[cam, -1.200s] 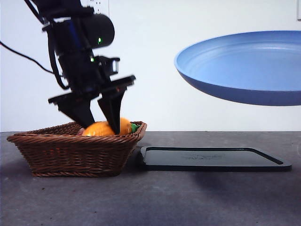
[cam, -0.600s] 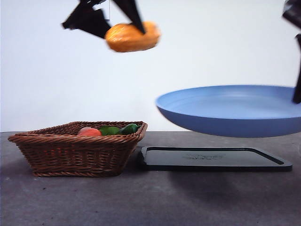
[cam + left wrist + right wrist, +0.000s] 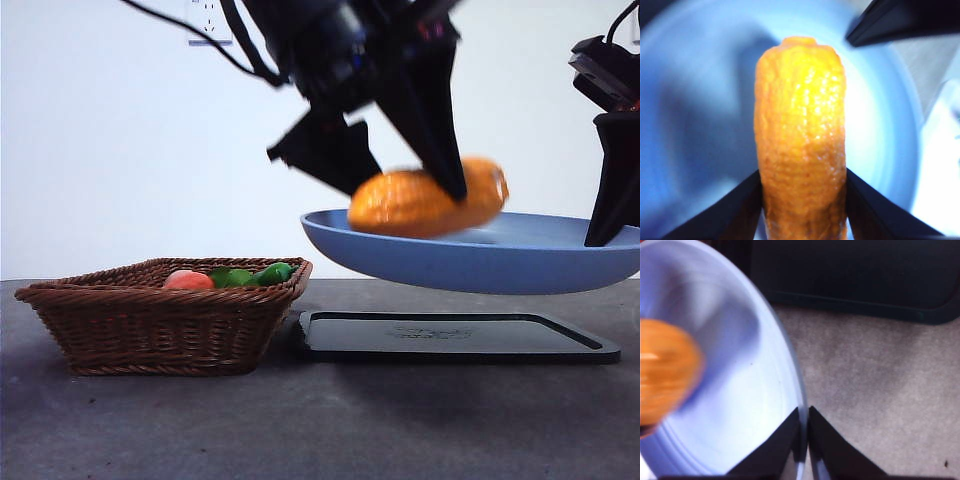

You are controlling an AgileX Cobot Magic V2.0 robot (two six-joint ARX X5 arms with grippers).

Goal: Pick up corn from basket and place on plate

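Note:
My left gripper is shut on the corn, an orange-yellow cob held lengthwise just above the blue plate. In the left wrist view the corn sits between the two jaws with the plate under it. The plate hangs in the air above the black tray, held by its rim in my right gripper, which is shut on the plate's edge. The brown wicker basket stands on the table at the left, apart from both grippers.
A reddish-orange fruit and green vegetables lie in the basket. A flat black tray lies on the dark table right of the basket, under the plate.
My left gripper lifted the corn out of the basket, carried it right and lowered it over the plate. The plate came down and moved left.

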